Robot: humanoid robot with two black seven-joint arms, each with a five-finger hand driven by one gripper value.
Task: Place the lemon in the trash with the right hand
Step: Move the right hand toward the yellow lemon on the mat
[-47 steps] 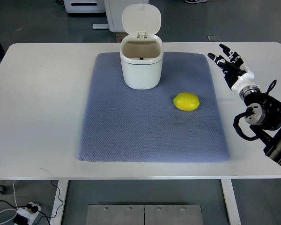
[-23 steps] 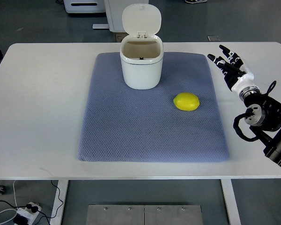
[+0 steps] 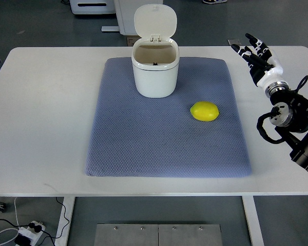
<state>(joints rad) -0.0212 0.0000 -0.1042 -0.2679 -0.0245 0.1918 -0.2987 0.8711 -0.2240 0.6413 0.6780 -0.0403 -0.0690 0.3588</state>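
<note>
The right hand (image 3: 255, 54) hangs over the far right part of the white table (image 3: 46, 118), its dark fingers (image 3: 246, 51) spread and straight, holding nothing; they point toward the far edge and a little to the left, well apart from the fruit. The lemon (image 3: 204, 111) is a smooth, bright yellow oval with a slightly pointed tip at its right end. It lies on its side on the right half of the blue-grey mat (image 3: 164, 143), resting on the quilted weave and touching nothing else. To its far left on the same mat stands the trash bin (image 3: 155, 76) — a small white tub with rounded corners, set near the mat's far edge. Its hinged lid (image 3: 155, 21) is tipped up and back, standing nearly upright behind the opening. The inside is tan or brown; only a small dark speck shows at the near rim, and what that is cannot be made out. Behind the hand comes a white wrist cuff (image 3: 269, 78), then the black jointed forearm (image 3: 292, 123) with looping cables, which enters from the picture's right edge and slants up toward the far right corner of the table — palm side and thumb cannot be told apart clearly from above.
</note>
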